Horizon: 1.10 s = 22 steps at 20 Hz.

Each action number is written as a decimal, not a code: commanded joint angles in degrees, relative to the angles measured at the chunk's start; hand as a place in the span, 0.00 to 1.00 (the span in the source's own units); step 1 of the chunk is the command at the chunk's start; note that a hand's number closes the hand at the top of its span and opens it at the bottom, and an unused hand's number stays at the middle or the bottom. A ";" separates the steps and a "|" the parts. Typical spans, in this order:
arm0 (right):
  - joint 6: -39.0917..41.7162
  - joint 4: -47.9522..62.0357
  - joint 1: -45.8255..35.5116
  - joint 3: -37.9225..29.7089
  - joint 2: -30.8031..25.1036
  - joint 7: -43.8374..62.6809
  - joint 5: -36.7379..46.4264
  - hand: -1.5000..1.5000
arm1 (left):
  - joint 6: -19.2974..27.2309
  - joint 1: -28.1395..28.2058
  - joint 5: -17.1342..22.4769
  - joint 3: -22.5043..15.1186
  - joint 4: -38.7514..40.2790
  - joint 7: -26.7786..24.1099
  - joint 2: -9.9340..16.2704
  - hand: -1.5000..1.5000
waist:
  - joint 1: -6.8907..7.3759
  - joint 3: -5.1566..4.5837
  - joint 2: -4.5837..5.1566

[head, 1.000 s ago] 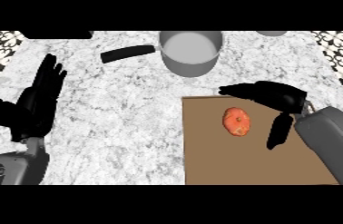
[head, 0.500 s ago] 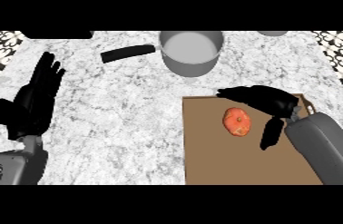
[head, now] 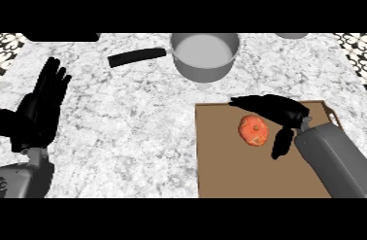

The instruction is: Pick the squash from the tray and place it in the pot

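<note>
An orange squash (head: 253, 130) lies on the brown tray (head: 222, 171) at the right of the counter. My right hand (head: 279, 112) hovers right beside it, fingers arched over its top and thumb hanging down at its right side, with the squash still resting on the tray. The grey pot (head: 204, 55) with a black handle (head: 138, 57) stands at the far middle of the counter. My left hand (head: 41, 108) rests open at the left edge, fingers up.
The marble counter (head: 129, 127) stretches between the tray and my left hand. A dark object (head: 61, 37) sits at the far left edge and a grey round thing (head: 292, 35) at the far right edge.
My right hand and forearm have shifted left, closing in on the squash from its right side. The squash, pot and left hand have stayed where they were.
</note>
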 commanded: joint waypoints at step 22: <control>-7.45 4.78 -3.25 4.10 23.49 7.92 14.18 1.00 | -2.65 -2.40 -1.78 2.53 1.09 2.44 -1.48 0.50 | 0.71 -0.16 -0.53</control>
